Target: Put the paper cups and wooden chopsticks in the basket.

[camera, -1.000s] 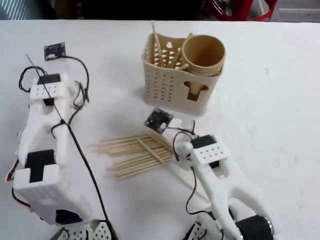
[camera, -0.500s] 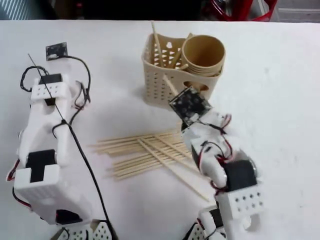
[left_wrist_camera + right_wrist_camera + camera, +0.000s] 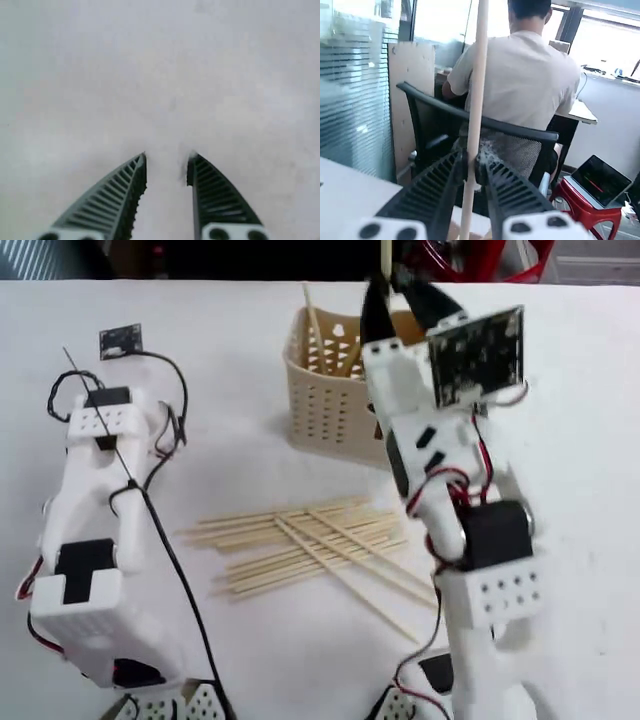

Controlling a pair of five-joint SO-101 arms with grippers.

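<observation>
Right arm [image 3: 470,540]: risen from the chopstick pile [image 3: 300,545] within the last second, now reared over the basket [image 3: 325,390].
Chopstick pile: loose on the table [image 3: 560,390], on the near side of the basket.
Left gripper [image 3: 166,162]: jaws narrowly apart, holding nothing, over bare table.
Basket: upright, with standing chopsticks [image 3: 312,325] inside.
Right gripper [image 3: 471,161]: jaws clamped on one chopstick [image 3: 479,75], held upright.

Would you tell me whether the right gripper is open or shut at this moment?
Shut: the right gripper pinches one chopstick between its jaws, with no gap on either side of it.
</observation>
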